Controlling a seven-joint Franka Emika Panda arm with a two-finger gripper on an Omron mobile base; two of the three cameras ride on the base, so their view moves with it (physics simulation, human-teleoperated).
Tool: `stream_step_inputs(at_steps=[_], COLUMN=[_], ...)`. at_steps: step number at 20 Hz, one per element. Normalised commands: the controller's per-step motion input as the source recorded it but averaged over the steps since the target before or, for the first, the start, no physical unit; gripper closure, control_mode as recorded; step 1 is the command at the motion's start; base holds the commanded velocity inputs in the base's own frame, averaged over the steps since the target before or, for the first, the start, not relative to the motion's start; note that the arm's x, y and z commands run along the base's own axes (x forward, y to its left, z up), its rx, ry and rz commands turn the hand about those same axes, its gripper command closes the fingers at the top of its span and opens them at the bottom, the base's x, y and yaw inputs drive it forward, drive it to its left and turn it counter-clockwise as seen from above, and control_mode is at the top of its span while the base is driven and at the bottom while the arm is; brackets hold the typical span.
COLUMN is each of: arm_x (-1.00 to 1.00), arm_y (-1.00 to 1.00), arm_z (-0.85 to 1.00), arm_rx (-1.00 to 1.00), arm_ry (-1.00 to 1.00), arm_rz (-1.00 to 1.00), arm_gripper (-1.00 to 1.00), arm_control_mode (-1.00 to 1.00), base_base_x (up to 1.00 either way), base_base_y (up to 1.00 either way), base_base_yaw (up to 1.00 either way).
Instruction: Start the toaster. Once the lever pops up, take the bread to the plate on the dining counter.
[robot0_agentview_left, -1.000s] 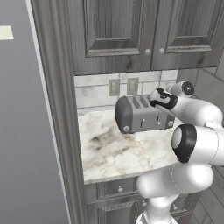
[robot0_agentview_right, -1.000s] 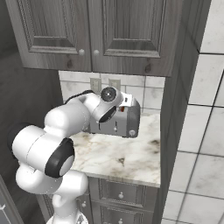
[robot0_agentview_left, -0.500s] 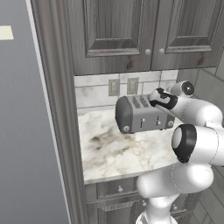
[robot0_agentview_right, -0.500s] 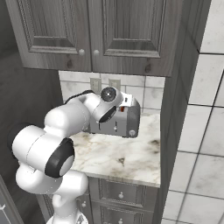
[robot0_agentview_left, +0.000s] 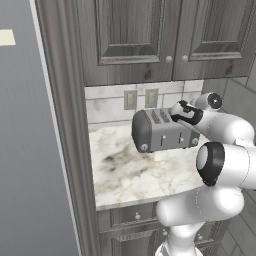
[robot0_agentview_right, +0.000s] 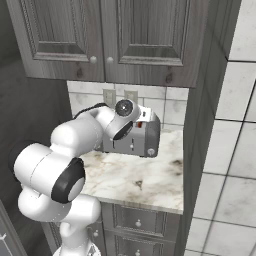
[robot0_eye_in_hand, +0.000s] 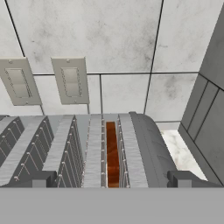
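Toaster (robot0_agentview_left: 162, 131) sits on marble worktop (robot0_agentview_left: 130, 167) under grey cabinets, long axis running left-right. Bread (robot0_eye_in_hand: 112, 153) stands edgewise in rightmost slot, directly beneath end effector (robot0_agentview_left: 181, 114). Fingers spread wide, holding nothing, straddling slot. Levers lie on front side.

We note the toaster (robot0_agentview_left: 162, 131) dark grey, bread (robot0_eye_in_hand: 112, 153) brown in its slot, counter (robot0_agentview_left: 130, 170) white marble with grey-brown veins.

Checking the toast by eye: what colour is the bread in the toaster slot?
Brown, reddish along its top edge: the bread shows best in the hand view, down in the toaster.
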Motion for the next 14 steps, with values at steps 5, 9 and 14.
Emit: stream_step_inputs(at_steps=[5, 9, 14], arm_x=[0.00, 0.00, 0.00], arm_y=[0.00, 0.00, 0.00], arm_z=[0.00, 0.00, 0.00], arm_rx=[0.00, 0.00, 0.00], arm_ry=[0.00, 0.00, 0.00], arm_rz=[0.00, 0.00, 0.00], arm_gripper=[-1.00, -1.00, -1.00], arm_control_mode=[-1.00, -1.00, -1.00], base_base_x=[0.00, 0.00, 0.00], base_base_y=[0.00, 0.00, 0.00], base_base_yaw=[0.00, 0.00, 0.00])
